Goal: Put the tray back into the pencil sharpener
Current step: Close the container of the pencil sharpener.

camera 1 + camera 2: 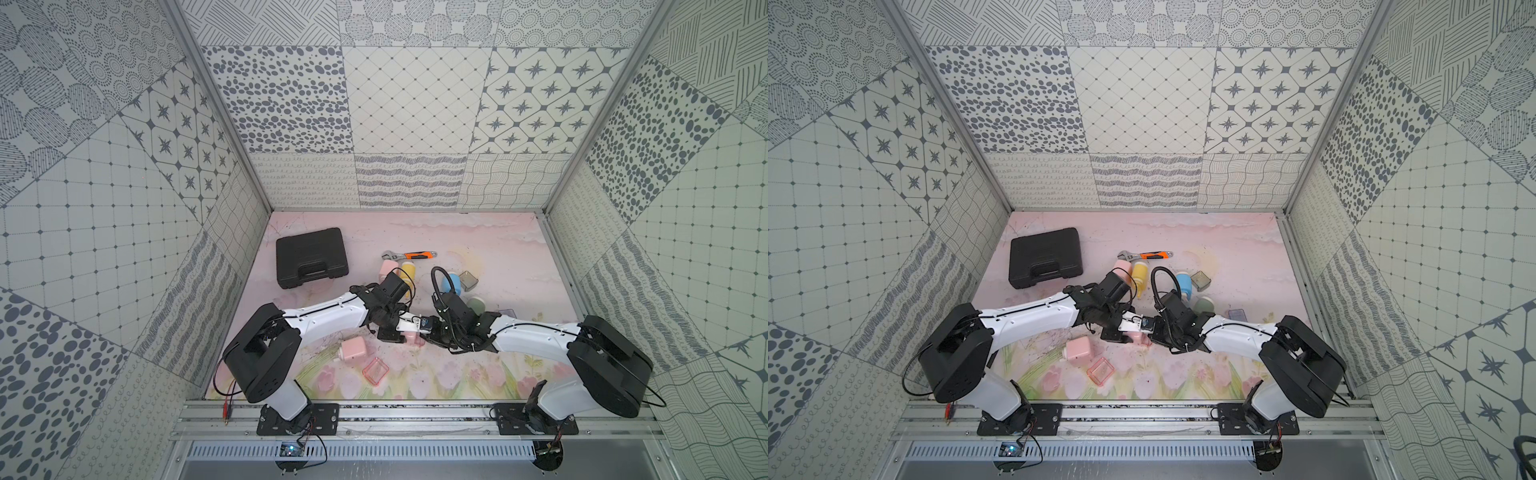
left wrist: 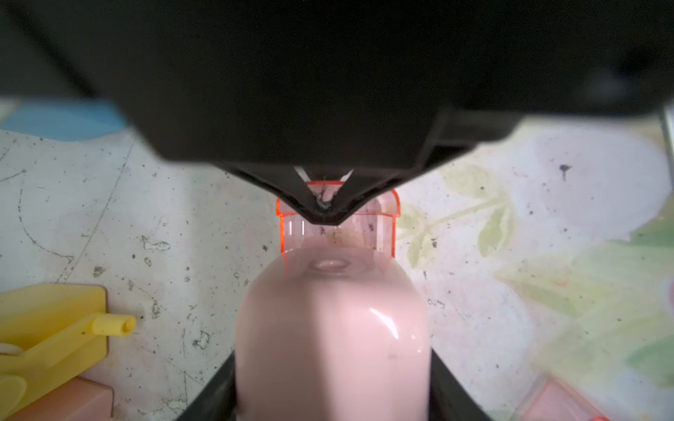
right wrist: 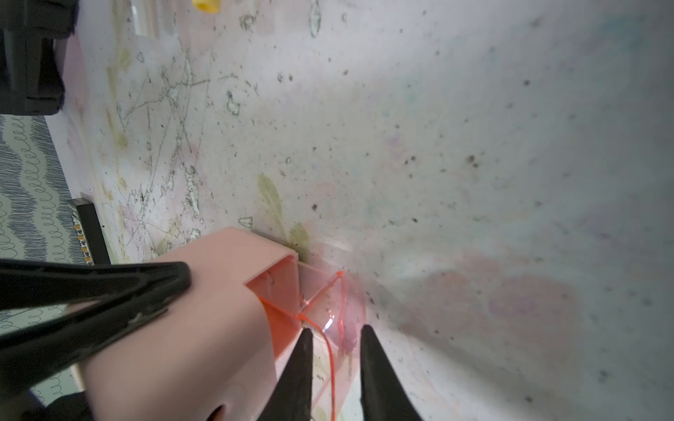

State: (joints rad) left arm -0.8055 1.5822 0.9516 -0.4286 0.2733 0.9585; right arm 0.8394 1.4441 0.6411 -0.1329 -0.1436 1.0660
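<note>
A black case (image 1: 311, 257) lay far left on the mat (image 1: 478, 249). Toward the front middle, the left gripper (image 2: 332, 364) was clamped on the pink sharpener (image 3: 204, 310), whose open end faced the right gripper (image 3: 336, 330). The clear orange tray (image 3: 339, 295) sat partly inside that opening, its rounded end sticking out. The right fingers (image 3: 379, 364) straddled that end; whether they pinched it could not be told.

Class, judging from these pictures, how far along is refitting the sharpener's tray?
Done: the left gripper grips the pink sharpener. In hand: the right gripper straddles the tray, whose inner end is inside the opening. To do: its outer part sticks out; push it flush.
</note>
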